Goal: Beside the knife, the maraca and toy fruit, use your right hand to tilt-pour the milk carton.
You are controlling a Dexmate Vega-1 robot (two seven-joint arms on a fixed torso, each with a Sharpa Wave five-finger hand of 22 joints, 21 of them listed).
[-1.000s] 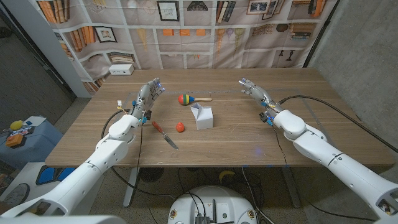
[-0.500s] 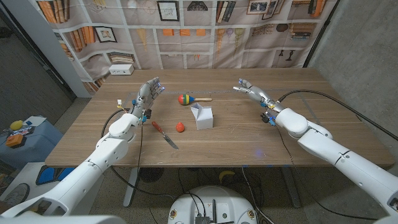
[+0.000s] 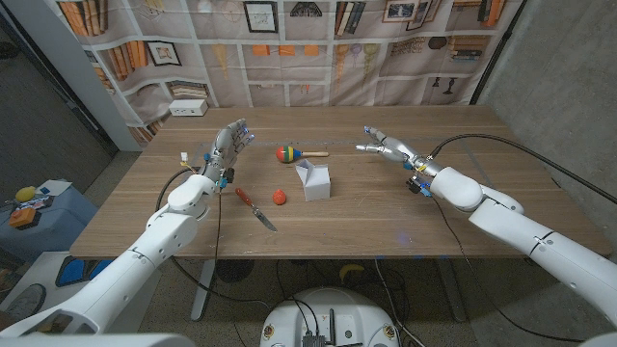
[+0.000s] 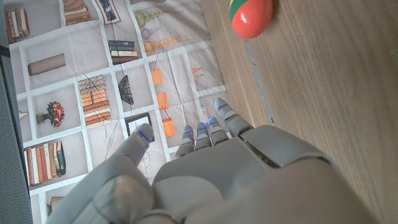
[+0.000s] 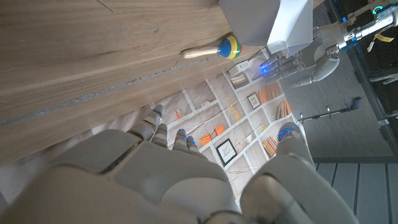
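On the wooden counter (image 3: 386, 207), 1 white milk carton (image 3: 314, 180) with its top open stands upright near the middle. Bare wood separates it from the right hand (image 3: 386, 148), fingers spread, holding nothing. Left of the carton lie 1 red toy fruit (image 3: 279, 197), 1 red-handled knife (image 3: 254, 208) and 1 striped wooden-handled maraca (image 3: 288, 153). The left hand (image 3: 229, 143) hovers empty, fingers apart, near the counter's left edge.

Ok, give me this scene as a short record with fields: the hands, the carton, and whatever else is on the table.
right hand: open, above the table, apart from the carton
left hand: open, holding nothing
milk carton: upright, top open, mid-table, untouched
maraca: lying behind the carton
toy fruit: to the robot's left of the carton
knife: red handle, further left of the fruit
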